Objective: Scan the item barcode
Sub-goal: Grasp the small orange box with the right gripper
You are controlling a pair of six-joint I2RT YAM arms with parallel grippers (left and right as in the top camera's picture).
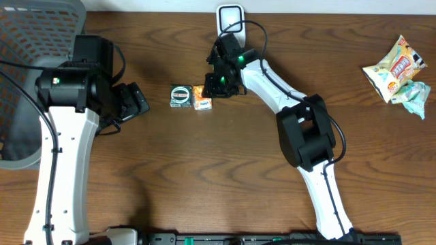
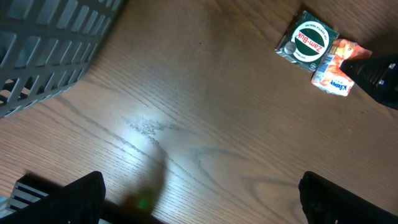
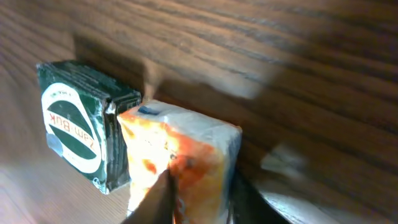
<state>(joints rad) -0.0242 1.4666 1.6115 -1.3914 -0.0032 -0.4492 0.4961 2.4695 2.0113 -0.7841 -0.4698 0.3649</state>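
The right gripper [image 1: 219,87] is grasping the orange carton [image 1: 202,101]. In the right wrist view, its fingers are pressing against the two sides of the pack, though that view is blurred. The carton is sitting on the wooden table [image 1: 204,177], just off centre toward 11 o'clock. It is touching the green Zam-Buk box [image 1: 180,95], which is lying at its 9 o'clock side with the round white label facing up.

The left gripper [image 1: 133,102] is hanging released over bare wood toward 9 o'clock. Its two fingers are standing wide apart at the bottom corners of the left wrist view, with nothing between them.

A white device [image 1: 230,17] is standing at the table's 12 o'clock edge, just beyond the right arm's wrist.

The grey mesh basket [image 1: 27,41] is occupying the 10 o'clock corner. The left arm is covering part of it, and what it is holding cannot be told from these views.

Over at 2 o'clock, a yellow snack bag [image 1: 395,64] is lying on the wood. A pale green packet [image 1: 415,95] is touching it on its 4 o'clock side. Both are lying well apart from the two boxes and from either arm.
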